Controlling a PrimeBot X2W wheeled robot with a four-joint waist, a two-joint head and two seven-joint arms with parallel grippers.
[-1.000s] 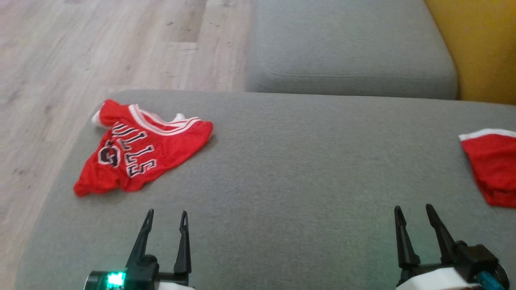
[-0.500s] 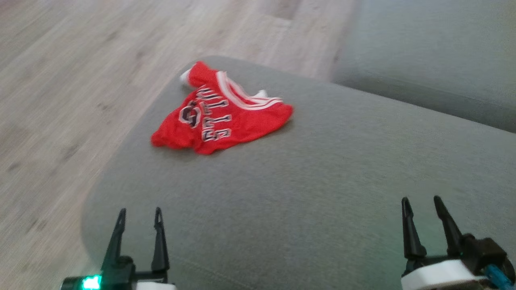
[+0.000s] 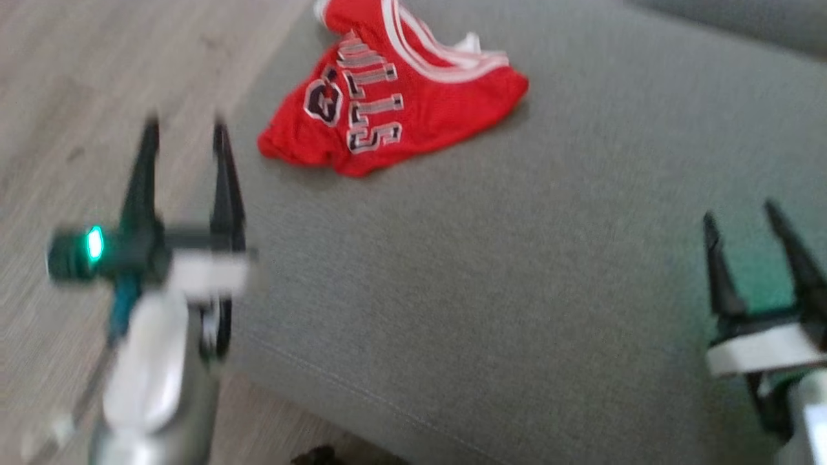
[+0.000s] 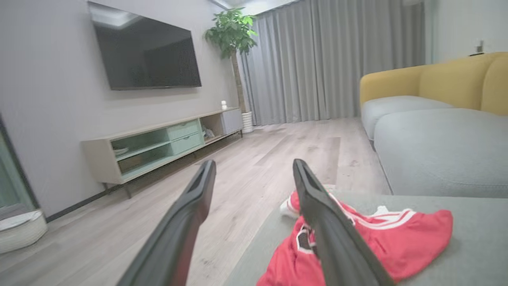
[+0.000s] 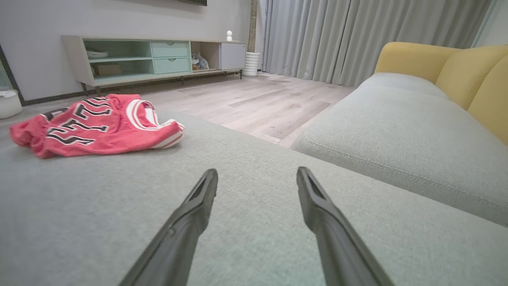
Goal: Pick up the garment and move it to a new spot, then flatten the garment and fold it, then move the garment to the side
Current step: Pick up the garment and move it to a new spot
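Left hand [image 3: 185, 124] spread empty, right hand [image 3: 739, 211] likewise, one red jersey [image 3: 387, 97] (crumpled) on grey cushion [image 3: 517, 258]

The cushion [image 3: 491, 271] is looked down on steeply from the head, with floor [image 3: 64, 97] at the left. From the left wrist, low at the cushion's edge, the curtain [image 4: 317, 59] is faced. The right wrist view is set low over the cushion, faced likewise. The jersey [image 3: 400, 97] is shared by all three.

Long black tapered fingers [image 3: 224, 181] are seen on the left gripper [image 3: 185, 126], with a green light [image 3: 94, 243], white collar [image 3: 207, 274] and silver forearm [image 3: 155, 387]; the right gripper [image 3: 740, 212] is coloured alike.
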